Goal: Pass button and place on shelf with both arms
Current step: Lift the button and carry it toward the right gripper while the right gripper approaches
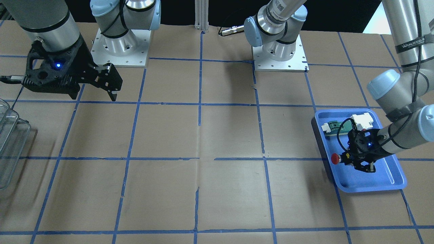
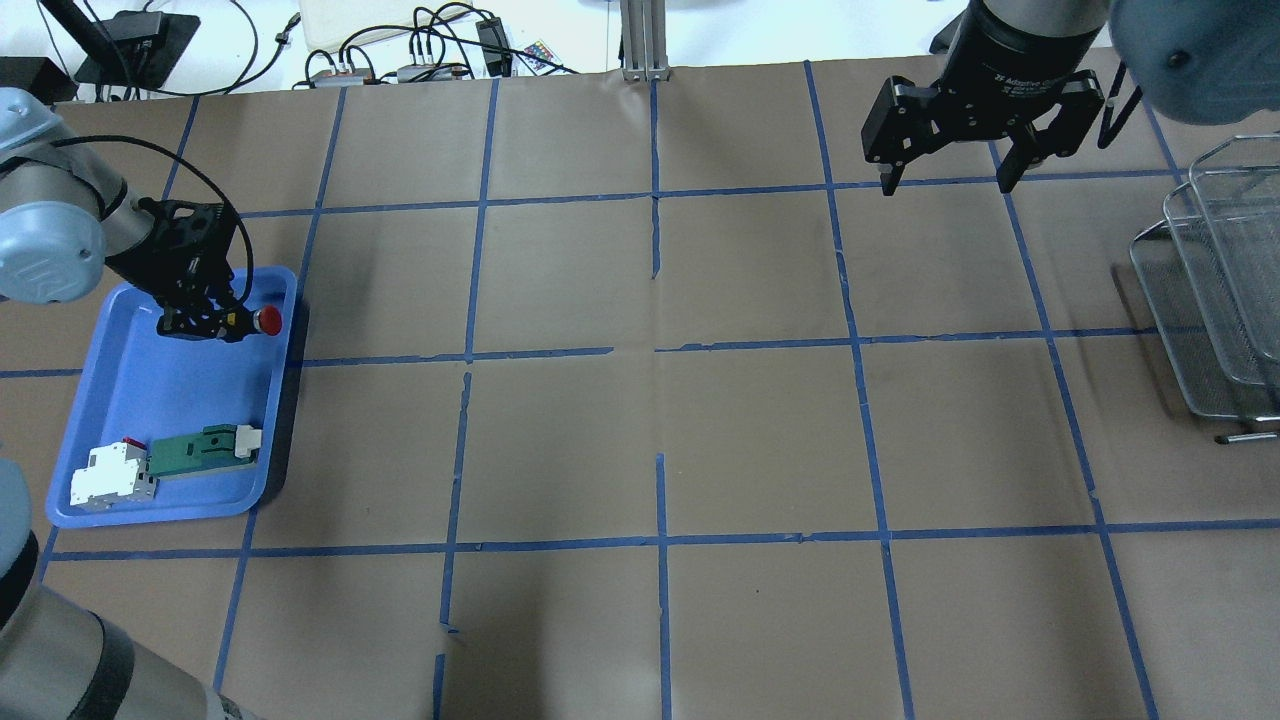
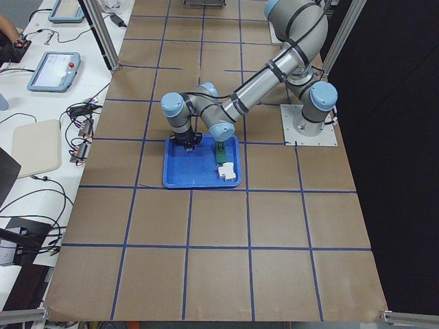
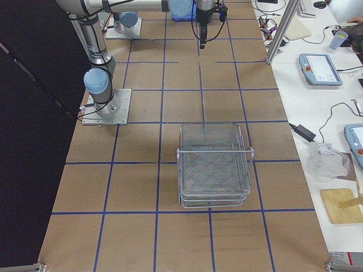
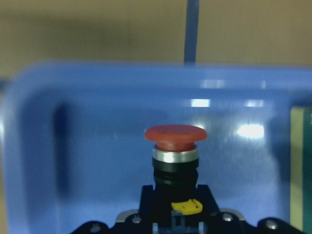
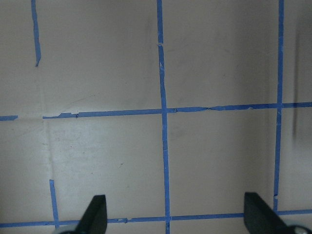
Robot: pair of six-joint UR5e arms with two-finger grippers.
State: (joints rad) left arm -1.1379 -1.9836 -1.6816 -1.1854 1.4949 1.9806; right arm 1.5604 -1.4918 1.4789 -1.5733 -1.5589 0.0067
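The button (image 2: 268, 320), with a red cap and black body, lies sideways at the far right corner of the blue tray (image 2: 180, 400), cap pointing toward the table's middle. My left gripper (image 2: 205, 322) is shut on its black body, low over the tray. The left wrist view shows the red cap and metal ring (image 5: 175, 139) just beyond the fingers. It also shows in the front view (image 1: 335, 158) beside my left gripper (image 1: 360, 164). My right gripper (image 2: 945, 185) is open and empty, high over bare table at the far right. The wire-mesh shelf (image 2: 1210, 290) stands at the table's right edge.
A white-and-red block joined to a green piece (image 2: 170, 465) lies at the tray's near end, seen also in the front view (image 1: 346, 125). The shelf (image 4: 214, 164) is a stacked mesh rack. Brown paper with a blue tape grid (image 2: 660, 360) covers the table.
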